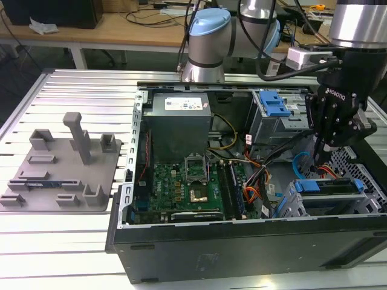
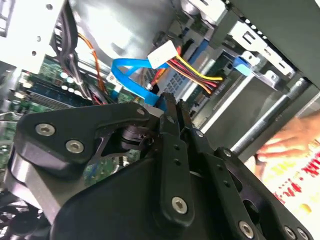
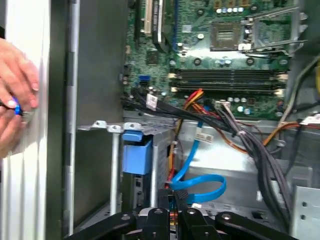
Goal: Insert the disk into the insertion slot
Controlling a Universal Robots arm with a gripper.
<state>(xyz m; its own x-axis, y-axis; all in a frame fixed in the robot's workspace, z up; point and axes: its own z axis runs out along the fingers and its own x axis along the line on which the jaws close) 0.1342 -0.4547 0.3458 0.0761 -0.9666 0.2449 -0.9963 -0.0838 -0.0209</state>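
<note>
The black gripper (image 1: 320, 158), fingers together and holding nothing, hangs inside the open computer case above the blue-framed silver disk (image 1: 329, 187), which sits in the grey sheet-metal insertion slot (image 1: 302, 205). Risk: snagging the looped blue data cable (image 3: 200, 182) nearby.

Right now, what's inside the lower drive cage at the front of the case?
A drive in a blue carrier sits in the perforated grey cage, the claw just above it. How deep it is seated is hidden by the cage walls. A blue data cable loops beside it.
</note>
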